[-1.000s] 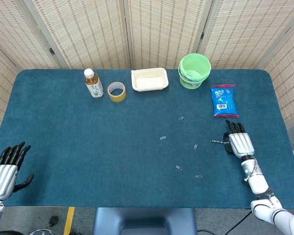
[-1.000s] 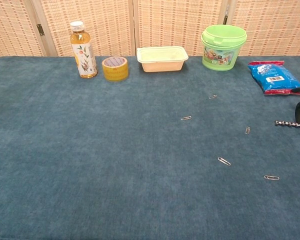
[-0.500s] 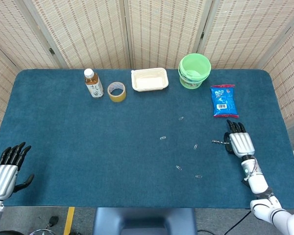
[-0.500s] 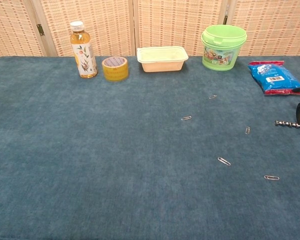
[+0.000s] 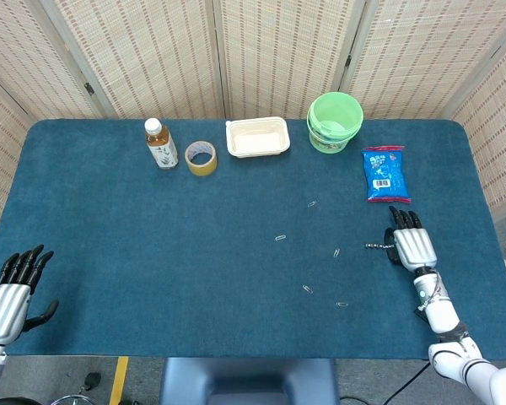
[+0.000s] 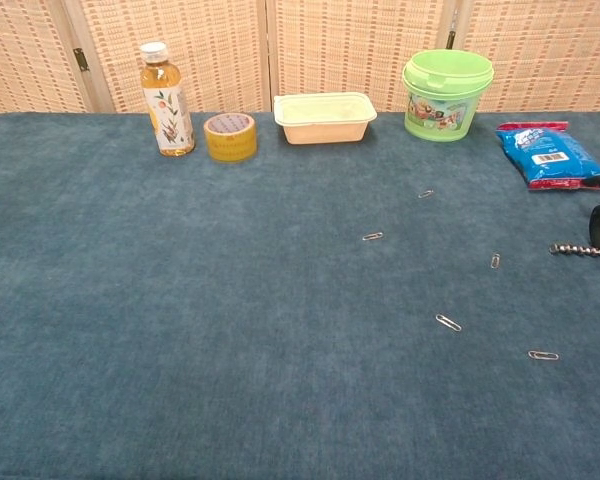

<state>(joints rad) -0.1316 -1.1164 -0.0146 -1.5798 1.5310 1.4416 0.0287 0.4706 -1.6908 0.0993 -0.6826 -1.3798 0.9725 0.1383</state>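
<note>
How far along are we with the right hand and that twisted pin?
Done: the right hand has its fingers closed on one end of the twisted pin, low over the table. In hand: that grip; whether the pin is lifted cannot be told. Left: the pin is not yet in any container, paper clips lie loose, and the left hand is open at the table's edge.

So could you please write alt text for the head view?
The right hand rests on a blue table touching a small corkscrew, with paper clips scattered nearby; the left hand lies open at the near left corner.
</note>
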